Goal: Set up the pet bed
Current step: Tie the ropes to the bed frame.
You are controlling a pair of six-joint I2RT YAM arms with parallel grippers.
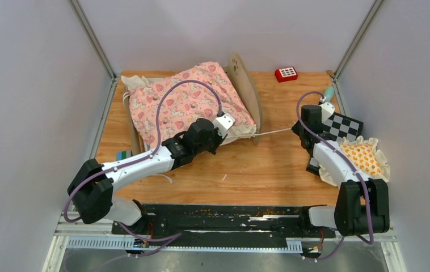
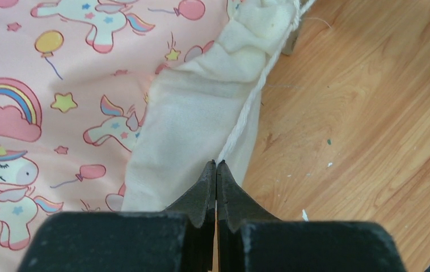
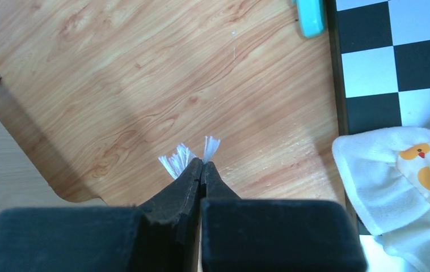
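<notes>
Your left gripper (image 2: 216,164) is pressed together on the one thin white string (image 2: 251,107). Just ahead and to its left lies the one pink unicorn-print quilt (image 2: 59,85), on the one light-wood bed frame (image 1: 251,96). Your right gripper (image 3: 202,163) pinches that string's frayed end, with one duck-print frilled pillow (image 3: 422,170) to its right.

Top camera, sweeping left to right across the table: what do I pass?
Pink quilt → wooden headboard → red button box → checkerboard → orange-patterned pillow.
</notes>
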